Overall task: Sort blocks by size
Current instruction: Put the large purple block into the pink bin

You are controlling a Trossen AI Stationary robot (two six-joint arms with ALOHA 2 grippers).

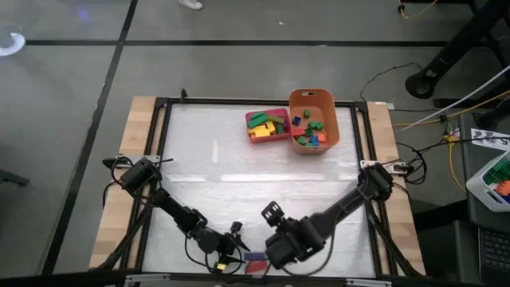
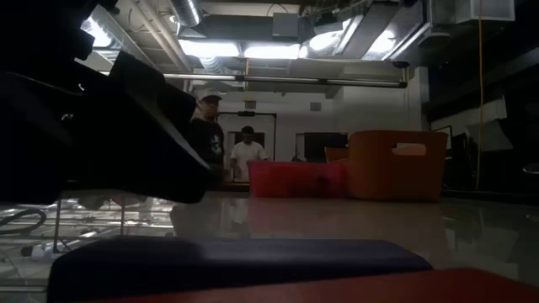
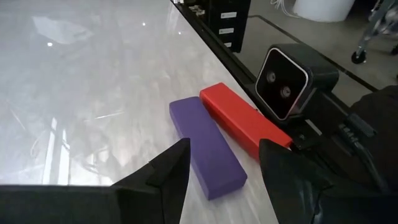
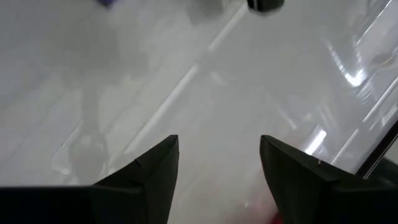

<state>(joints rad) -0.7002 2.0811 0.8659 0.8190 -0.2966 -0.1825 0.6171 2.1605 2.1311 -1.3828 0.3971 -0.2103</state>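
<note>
Two bars lie flat at the very near edge of the surface (image 1: 263,159): one purple bar (image 3: 207,146) and one red bar (image 3: 244,121), side by side and touching along their long sides, the red one nearer the black frame rail and the small camera mounted there. Every other block on the table is already in one of two containers at the far edge, right of centre: a pink square tray (image 1: 267,126) holding a heap of green, yellow and orange pieces, and beside it, on its right, an orange tub (image 1: 314,119) with small green, blue and red pieces; I can't count them from here. The left gripper (image 3: 221,168) hangs low over the near end of the purple bar, its two fingers (image 3: 165,174) spread wider than the bar and closed on nothing. The right gripper (image 4: 217,162) sits just to the right of it, also at the near edge, its fingers (image 4: 149,165) apart over bare surface and holding nothing. Between the two bars and the containers the whole middle of the surface lies open. Two people stand in the room beyond the far edge.
</note>
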